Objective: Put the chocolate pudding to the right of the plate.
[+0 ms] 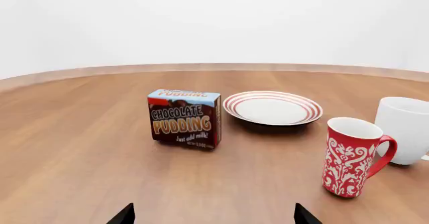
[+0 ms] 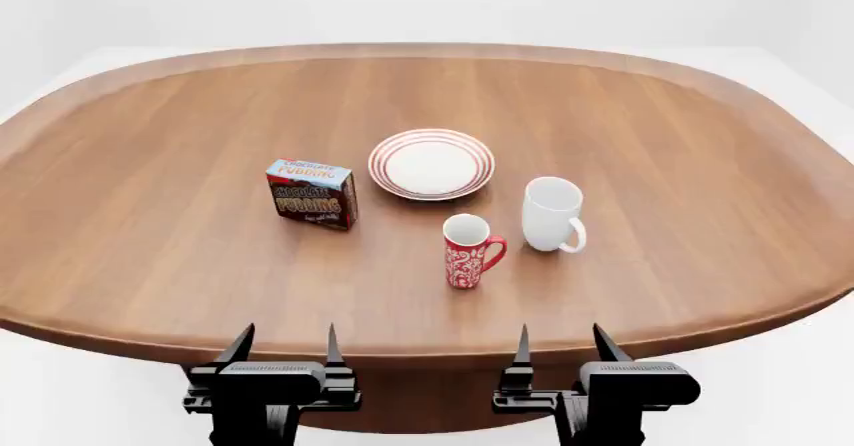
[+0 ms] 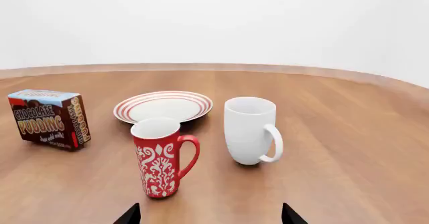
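Note:
The chocolate pudding box stands on the wooden table, just left of the white plate with red rings. The box and plate also show in the left wrist view, and the box and plate in the right wrist view. My left gripper is open and empty at the table's near edge, well short of the box. My right gripper is open and empty at the near edge too. Only the fingertips show in the left wrist view.
A red patterned mug stands in front of the plate, and a white mug to the plate's right front. The round table has bare wood to the far right and left. Its near rim lies just ahead of both grippers.

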{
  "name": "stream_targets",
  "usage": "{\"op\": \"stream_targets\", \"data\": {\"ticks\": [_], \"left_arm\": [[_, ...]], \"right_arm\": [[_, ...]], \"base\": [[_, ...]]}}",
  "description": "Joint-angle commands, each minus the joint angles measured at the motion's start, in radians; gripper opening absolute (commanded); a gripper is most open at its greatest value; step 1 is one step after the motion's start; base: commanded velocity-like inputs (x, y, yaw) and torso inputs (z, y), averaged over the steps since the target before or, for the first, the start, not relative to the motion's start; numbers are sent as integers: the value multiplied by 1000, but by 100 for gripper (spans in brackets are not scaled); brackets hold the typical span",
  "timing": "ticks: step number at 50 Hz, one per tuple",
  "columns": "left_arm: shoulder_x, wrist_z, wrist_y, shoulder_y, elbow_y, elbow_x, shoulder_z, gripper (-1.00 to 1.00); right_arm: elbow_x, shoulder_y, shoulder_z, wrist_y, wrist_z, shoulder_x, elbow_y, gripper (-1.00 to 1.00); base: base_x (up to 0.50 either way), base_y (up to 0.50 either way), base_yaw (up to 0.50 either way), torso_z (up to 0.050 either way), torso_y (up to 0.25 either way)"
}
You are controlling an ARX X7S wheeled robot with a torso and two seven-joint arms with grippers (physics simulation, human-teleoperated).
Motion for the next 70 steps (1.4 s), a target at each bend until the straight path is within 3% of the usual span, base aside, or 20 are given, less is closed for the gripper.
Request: {"op": "stream_targets", "data": {"ticks": [1, 22, 25, 29, 31, 33, 34, 35, 37, 70], "left_arm": [[-16, -21, 2, 0, 0, -8, 21, 100], [-67, -84, -1, -2, -1, -41, 70, 100], [-76, -84, -51, -7, 45, -51, 73, 100], [-115, -85, -388, -78, 330, -66, 77, 100], [-137, -69, -688, -223, 553, -145, 34, 100], [-152, -71, -883, -315, 636, -168, 25, 100], [-159, -56, -1026, -421, 683, -207, 10, 100], [-171, -57, -1081, -472, 705, -210, 20, 100], [-181, -65, -1161, -549, 720, -211, 26, 100], [-217, -89, -1147, -563, 732, -209, -4, 100]], "right_arm": [[7, 8, -22, 16, 25, 15, 11, 100], [46, -5, -92, -2, 77, 68, -4, 100], [48, 7, -94, 63, 89, 73, -46, 100], [45, 84, -114, 382, 85, 102, -277, 100], [116, 219, -77, 682, 68, 115, -490, 100], [144, 321, -55, 834, 72, 117, -576, 100], [175, 471, -37, 984, 78, 120, -649, 100], [194, 523, -24, 1128, 73, 115, -669, 100], [221, 600, -8, 1185, 55, 115, -692, 100], [265, 614, -45, 1229, 42, 161, -709, 100]], "base": [[0, 0, 0, 0, 0], [0, 333, 0, 0, 0], [0, 0, 0, 0, 0], [0, 0, 0, 0, 0], [0, 0, 0, 0, 0], [0, 0, 0, 0, 0], [0, 0, 0, 0, 0], [0, 0, 0, 0, 0], [0, 0, 0, 0, 0], [483, 0, 0, 0, 0]]}}
